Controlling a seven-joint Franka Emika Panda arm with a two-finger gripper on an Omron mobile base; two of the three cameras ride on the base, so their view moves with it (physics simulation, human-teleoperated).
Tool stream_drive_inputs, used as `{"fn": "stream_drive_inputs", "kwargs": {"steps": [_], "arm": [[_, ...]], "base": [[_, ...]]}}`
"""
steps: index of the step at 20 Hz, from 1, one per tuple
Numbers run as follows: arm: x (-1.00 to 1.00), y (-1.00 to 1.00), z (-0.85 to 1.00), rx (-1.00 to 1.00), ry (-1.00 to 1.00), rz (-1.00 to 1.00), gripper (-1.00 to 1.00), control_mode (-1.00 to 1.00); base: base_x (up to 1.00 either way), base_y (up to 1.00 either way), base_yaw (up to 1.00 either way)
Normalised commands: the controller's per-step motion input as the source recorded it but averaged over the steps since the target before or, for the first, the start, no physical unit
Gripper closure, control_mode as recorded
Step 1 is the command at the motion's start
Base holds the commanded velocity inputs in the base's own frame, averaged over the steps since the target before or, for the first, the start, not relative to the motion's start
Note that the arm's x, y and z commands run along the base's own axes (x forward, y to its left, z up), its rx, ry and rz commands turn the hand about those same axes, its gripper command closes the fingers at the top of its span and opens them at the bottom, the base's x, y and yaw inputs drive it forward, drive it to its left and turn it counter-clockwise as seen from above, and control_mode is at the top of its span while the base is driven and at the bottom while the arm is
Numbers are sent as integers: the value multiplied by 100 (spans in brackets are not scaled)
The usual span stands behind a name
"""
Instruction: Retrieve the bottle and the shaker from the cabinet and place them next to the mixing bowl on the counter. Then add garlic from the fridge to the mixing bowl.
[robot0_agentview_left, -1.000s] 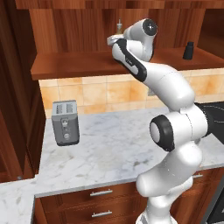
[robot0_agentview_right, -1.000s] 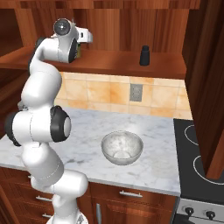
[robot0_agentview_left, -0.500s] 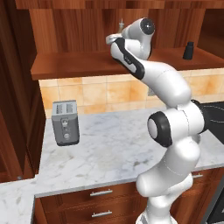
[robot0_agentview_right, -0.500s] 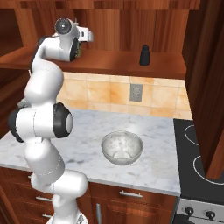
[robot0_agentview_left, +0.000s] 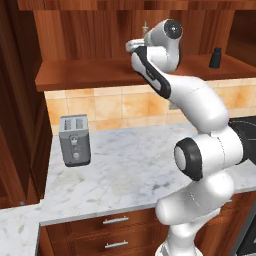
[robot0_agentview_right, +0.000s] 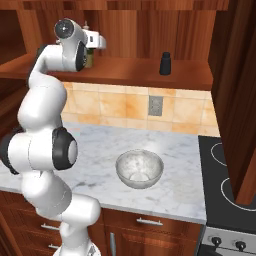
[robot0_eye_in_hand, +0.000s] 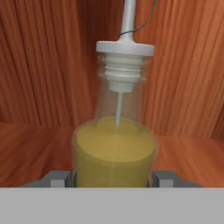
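The bottle stands upright on the cabinet shelf, straddled by the jaws' 2 fingertips, 1 at each side of its base; whether they pinch it cannot be told. The shaker stands well apart to the right on the same shelf. Below on the bench sit the mixing bowl and a toaster.

Even, soft rendered light; hand view slightly blurred.
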Motion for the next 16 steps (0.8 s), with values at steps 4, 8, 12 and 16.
{"fn": "stream_drive_inputs", "kwargs": {"steps": [4, 8, 12, 16], "arm": [[-100, 0, 0, -3, -1, -24, 100, -100], [-100, 0, 3, -1, -4, -30, 100, -100], [-100, -8, 9, -1, 2, -31, 100, -100], [-100, -33, 0, 0, 1, -31, 100, -100]], "base": [[0, 0, 0], [0, 0, 0], [0, 0, 0], [0, 0, 0]]}}
